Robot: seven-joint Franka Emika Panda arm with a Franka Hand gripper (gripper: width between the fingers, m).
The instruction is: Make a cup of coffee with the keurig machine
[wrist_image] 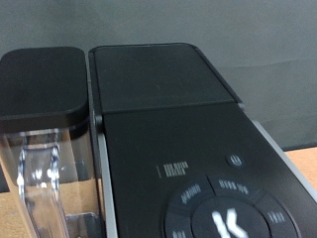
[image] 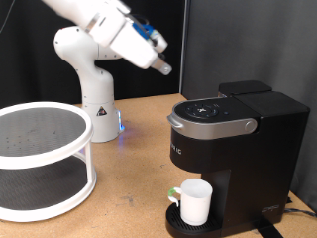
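I am seeing the boxy black keurig machine standing at the exterior view's right, with its lid down and the small white cup sitting on its round drip tray under the head. The gripper is hanging in the air above the machine, toward the exterior view's left, apart from it; I cannot tell how its fingers are standing. The wrist view is looking down on the machine's top and its clear water tank. A white two-tier round rack is standing at the left.
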